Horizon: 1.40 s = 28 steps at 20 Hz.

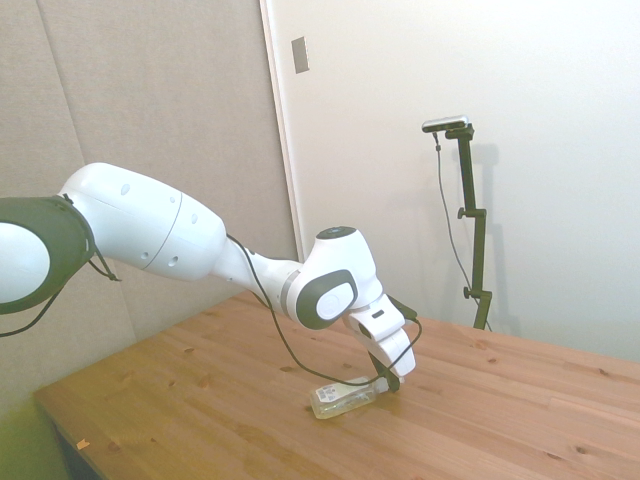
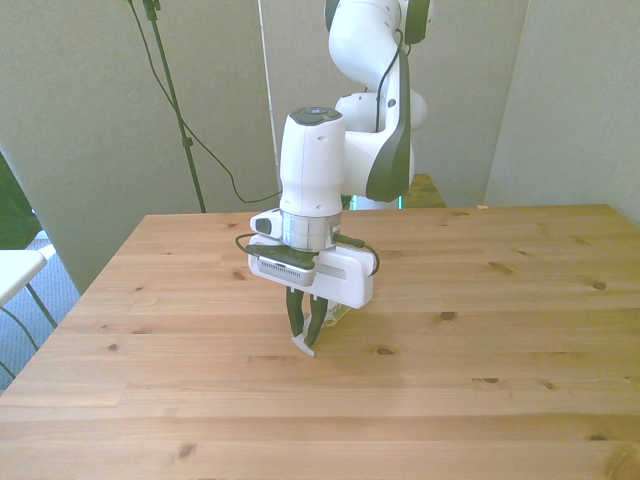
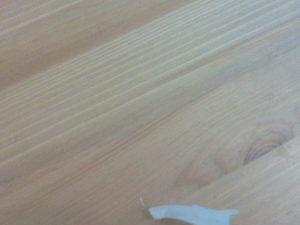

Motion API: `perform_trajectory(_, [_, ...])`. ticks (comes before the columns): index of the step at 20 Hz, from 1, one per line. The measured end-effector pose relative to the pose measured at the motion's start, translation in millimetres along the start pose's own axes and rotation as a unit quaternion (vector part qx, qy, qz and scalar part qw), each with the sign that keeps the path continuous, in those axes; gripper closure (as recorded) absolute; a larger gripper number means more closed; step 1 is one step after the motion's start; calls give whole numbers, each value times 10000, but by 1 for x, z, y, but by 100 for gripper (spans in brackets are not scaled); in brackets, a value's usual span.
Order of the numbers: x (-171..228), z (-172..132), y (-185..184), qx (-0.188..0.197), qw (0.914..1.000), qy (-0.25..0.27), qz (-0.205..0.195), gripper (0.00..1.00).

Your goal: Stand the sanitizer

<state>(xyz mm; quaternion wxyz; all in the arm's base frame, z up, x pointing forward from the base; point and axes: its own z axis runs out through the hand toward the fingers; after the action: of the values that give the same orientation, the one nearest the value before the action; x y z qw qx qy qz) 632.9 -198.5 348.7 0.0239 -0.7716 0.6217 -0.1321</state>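
The slim clear sanitizer [image 1: 340,399] lay flat on the knotty pine table [image 1: 520,420], its white nozzle end clamped between the gripper [image 2: 303,341] and its dark fingers.

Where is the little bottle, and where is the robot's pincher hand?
sanitizer [image 1: 338,400]: side view, on the clear body lying on the table.
gripper [image 2: 304,335]: front view, between the dark fingertips at the bottle's white top.

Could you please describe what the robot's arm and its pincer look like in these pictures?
The arm is glossy white with rounded shells and dark grey-green joint covers. A thin black cable runs loosely along it down to the wrist. A white boxy block sits above the pincer, which has two slim dark fingers with pale tips.
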Motion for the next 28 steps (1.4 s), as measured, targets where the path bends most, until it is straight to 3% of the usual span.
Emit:
perform_trajectory(4, [-6, -10, -4, 212, 9994, 188, 220, 100])
perform_trajectory(10, [-19, -84, -3, 877, 9927, 756, 337, 100])
perform_trajectory(17, [-47, -148, 4, 1590, 9715, 1661, 582, 100])
perform_trajectory(24, [-82, -144, 8, 1949, 9501, 2309, 779, 100])
perform_trajectory(28, [-92, -131, 9, 1991, 9461, 2413, 842, 100])
